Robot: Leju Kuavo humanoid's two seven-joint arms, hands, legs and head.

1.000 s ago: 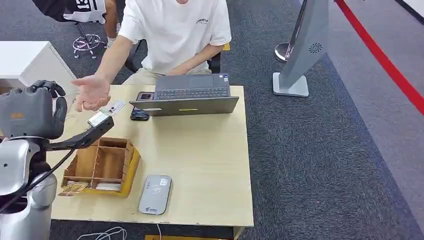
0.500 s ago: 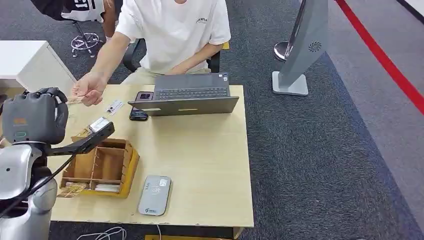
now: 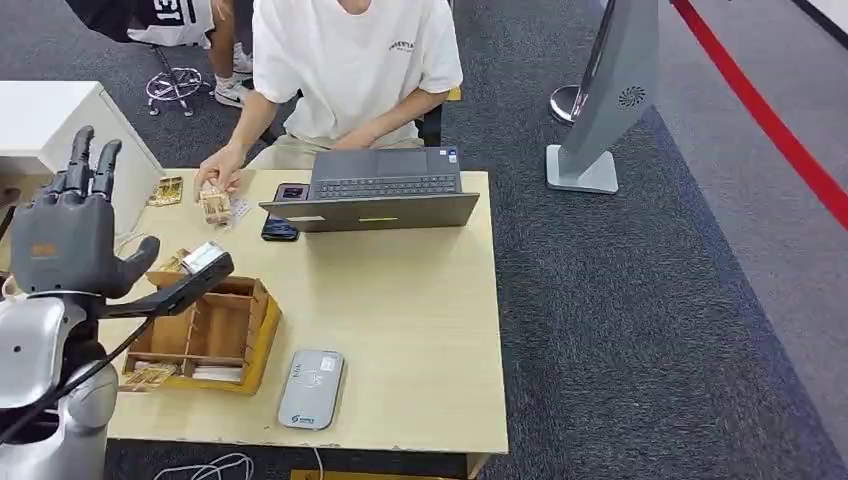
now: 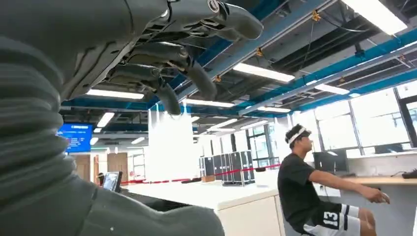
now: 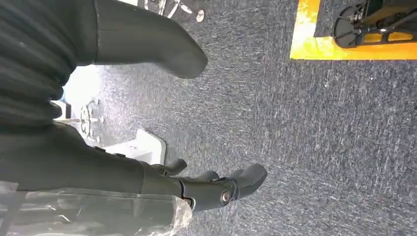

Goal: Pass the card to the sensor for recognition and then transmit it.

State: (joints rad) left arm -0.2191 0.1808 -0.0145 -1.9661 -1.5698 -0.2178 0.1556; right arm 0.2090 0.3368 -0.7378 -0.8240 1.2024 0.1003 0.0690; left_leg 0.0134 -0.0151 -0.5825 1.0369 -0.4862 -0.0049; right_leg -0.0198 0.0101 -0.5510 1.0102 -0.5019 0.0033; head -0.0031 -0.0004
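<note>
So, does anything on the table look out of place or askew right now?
Yes: the wooden organizer box sits skewed to the table edges, and cards spill past its near corner. The card reader lies flat, slightly turned.

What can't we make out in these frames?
- Organizer far compartments, head view: partly hidden by the left arm.
- Print on the card under the person's hand, head view: too small.
- Sensor markings, head view: too small.
- Left hand palm, head view: faces away.
</note>
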